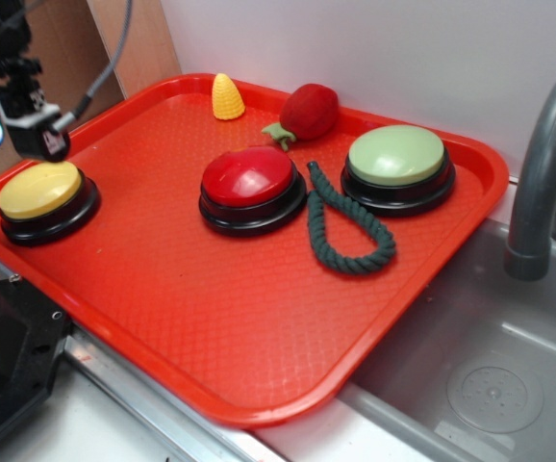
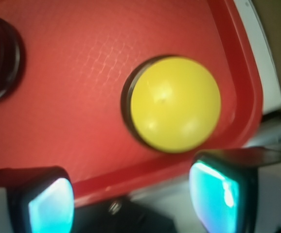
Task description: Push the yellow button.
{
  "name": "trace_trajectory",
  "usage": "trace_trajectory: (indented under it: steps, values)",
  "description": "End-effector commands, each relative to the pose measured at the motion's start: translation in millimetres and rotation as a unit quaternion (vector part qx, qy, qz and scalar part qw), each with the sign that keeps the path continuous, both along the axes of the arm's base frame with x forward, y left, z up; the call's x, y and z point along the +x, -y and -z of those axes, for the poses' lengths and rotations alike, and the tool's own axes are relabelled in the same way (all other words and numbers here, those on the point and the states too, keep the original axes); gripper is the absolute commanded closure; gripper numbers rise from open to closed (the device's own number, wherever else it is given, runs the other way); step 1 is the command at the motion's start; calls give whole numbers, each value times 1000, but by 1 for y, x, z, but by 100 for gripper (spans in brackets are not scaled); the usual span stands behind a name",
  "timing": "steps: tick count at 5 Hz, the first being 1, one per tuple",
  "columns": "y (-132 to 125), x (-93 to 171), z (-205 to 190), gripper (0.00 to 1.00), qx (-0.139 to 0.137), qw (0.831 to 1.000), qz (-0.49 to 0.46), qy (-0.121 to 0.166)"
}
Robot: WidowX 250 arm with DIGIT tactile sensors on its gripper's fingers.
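Two fingertips [image 2: 50,204], glowing teal at the pads, are filling the bottom of the wrist view, set well apart with nothing between them, so the hand [image 2: 131,199] is reading as open and empty. From the exterior view, the hand [image 1: 30,130] is hanging at the tray's far-left corner, just above and behind the yellow button [image 1: 39,190]; whether it is touching the cap I cannot tell, though a thin gap seems to be showing. Moving outward in the wrist view, the yellow button [image 2: 175,103] is sitting ahead of the fingertips and offset toward the right-hand one, not centred between them; its domed cap is showing whole, black base peeking at the left edge. The button is sitting close to the raised rim of the red tray [image 1: 259,318], near the tray's left end. My judgement: the coming press is turning on that offset, so the hand is needing a small shift forward over the cap before coming straight down, else one fingertip may be catching the dome's edge or the rim. Further out along the tray, the red button [image 1: 251,178] is sitting in the middle, well apart from the yellow one, with the green rope [image 1: 341,231] looping beside it and the pale green button [image 1: 397,159] beyond that.
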State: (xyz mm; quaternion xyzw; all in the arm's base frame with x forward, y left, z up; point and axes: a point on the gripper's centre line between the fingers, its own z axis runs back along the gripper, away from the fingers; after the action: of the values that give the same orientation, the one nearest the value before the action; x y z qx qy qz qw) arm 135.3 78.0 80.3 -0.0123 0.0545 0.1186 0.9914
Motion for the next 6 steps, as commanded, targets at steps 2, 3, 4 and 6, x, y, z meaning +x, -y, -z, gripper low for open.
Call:
trace_trajectory:
  steps: [2, 3, 4, 6]
  values:
    - [-28, 9, 13, 0, 55, 988, 134, 57]
    - [-28, 9, 25, 0, 53, 987, 136, 61]
    - [-27, 8, 35, 0, 47, 987, 136, 65]
    - [-24, 9, 28, 0, 55, 986, 147, 54]
